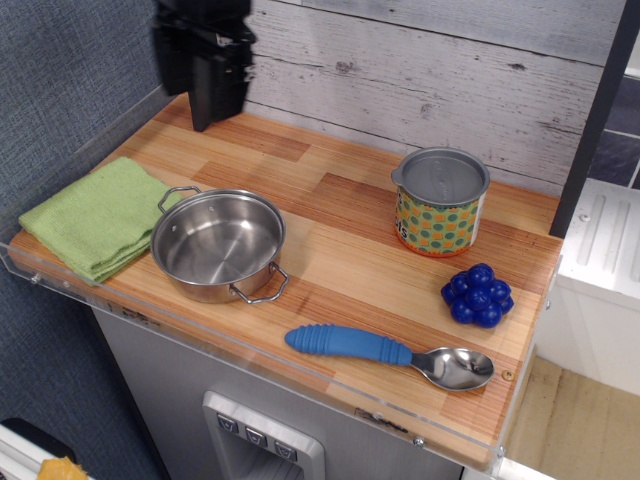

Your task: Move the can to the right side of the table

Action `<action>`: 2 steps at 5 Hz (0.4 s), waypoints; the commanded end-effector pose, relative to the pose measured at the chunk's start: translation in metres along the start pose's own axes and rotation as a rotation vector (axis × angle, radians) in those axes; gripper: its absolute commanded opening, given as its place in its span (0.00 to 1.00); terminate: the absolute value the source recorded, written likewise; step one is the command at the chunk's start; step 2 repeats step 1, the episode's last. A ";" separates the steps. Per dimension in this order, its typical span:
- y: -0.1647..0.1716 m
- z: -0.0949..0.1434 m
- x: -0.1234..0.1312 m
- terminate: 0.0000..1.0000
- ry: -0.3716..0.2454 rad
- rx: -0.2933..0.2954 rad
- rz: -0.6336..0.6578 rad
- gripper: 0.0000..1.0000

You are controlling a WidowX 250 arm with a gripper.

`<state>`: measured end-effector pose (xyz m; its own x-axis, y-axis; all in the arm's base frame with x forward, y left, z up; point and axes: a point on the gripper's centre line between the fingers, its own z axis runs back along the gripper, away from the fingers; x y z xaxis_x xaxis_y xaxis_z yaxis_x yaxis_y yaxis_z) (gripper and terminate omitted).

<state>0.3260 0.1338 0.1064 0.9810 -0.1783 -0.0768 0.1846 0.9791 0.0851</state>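
Observation:
The can (pixel 440 204) stands upright at the back right of the table (pixel 340 255). It has a grey metal top and an orange and green dotted label. Nothing holds it. My gripper (pixel 215 100) is a blurred dark shape high at the back left corner, far from the can and in front of the dark post there. It holds nothing, and the blur hides how its jaws stand.
A steel pot with two handles (pixel 220 245) sits left of centre. A folded green cloth (pixel 100 215) lies at the left edge. A blue berry toy (pixel 478 295) sits in front of the can. A blue-handled spoon (pixel 385 350) lies near the front rim.

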 end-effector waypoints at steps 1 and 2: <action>0.015 0.030 -0.018 1.00 -0.104 0.057 0.200 1.00; 0.015 0.030 -0.018 1.00 -0.104 0.057 0.200 1.00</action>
